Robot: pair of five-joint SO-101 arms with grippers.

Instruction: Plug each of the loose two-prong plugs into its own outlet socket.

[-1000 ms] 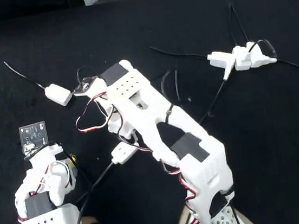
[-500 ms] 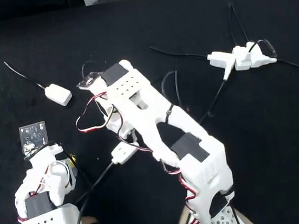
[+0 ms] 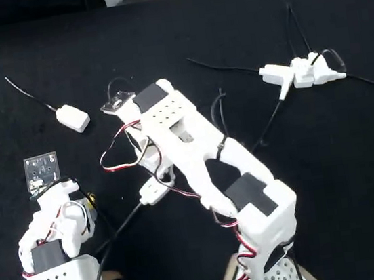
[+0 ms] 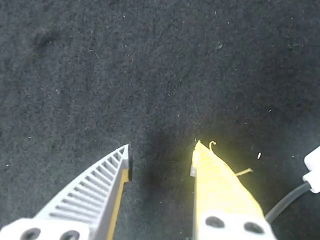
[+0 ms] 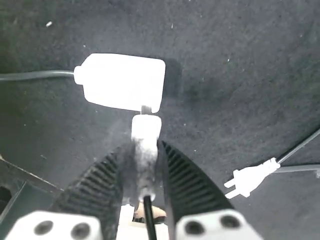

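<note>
A fixed overhead camera looks steeply down on the black table [image 3: 356,181] and both arms. The left wrist camera peers along the left gripper [image 4: 161,147], close to the table. The right wrist camera, looking past the right gripper [image 5: 141,147], shares the outlet socket [image 5: 122,80] with the overhead view.

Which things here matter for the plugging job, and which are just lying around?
Job: right end effector; gripped plug; white socket at its prongs; loose plug nearby; connector cluster, far right; other white socket, on a thin wire.
Lying about, apparently: left end effector, open.
</note>
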